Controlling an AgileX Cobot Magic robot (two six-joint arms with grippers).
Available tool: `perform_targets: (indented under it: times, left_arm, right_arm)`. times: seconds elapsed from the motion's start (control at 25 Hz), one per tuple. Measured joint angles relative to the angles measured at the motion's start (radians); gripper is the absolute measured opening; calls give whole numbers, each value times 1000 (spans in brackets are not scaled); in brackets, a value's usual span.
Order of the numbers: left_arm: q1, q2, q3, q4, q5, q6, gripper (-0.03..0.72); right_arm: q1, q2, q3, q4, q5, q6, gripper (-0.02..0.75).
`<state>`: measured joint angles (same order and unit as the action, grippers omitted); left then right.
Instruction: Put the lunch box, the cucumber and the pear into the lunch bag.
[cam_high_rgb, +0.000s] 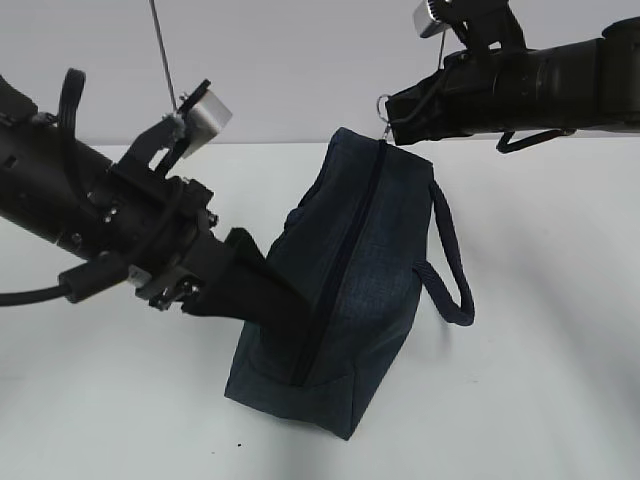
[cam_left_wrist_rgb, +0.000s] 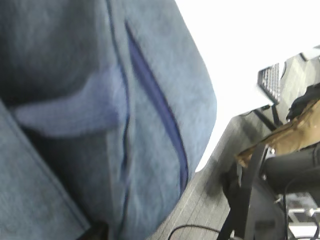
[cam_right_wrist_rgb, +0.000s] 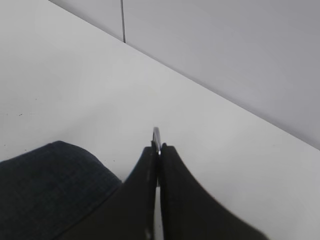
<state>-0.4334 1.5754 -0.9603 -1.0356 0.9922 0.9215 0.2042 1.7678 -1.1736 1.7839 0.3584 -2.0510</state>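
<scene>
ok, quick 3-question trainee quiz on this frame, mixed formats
1. True or false: the lunch bag lies flat on the table.
2. Multiple choice: what does the right hand pinch? A) the padded handle B) the silver ring pull C) nothing
3. Short answer: on which side of the bag, in the exterior view, is the left hand?

Key
1. False; it is tilted, its top corner pulled up by the ring.
2. B
3. The left side, open in front of the fabric by the zipper.
</scene>
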Motion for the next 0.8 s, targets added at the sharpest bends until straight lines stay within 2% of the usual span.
perform_targets:
  times: [0.24, 0.6, 0.8]
  left_arm:
    - [54, -1, -77, -22, 4, -20, 435]
    - [58, 4, -137, -238, -284, -18, 426]
    - [58, 89, -181, -283, -324, -16, 378]
  right_arm:
    - [0, 0, 0, 0, 0, 0, 6]
    - [0, 0, 0, 0, 0, 2, 6]
    - [0, 0, 0, 0, 0, 2, 6]
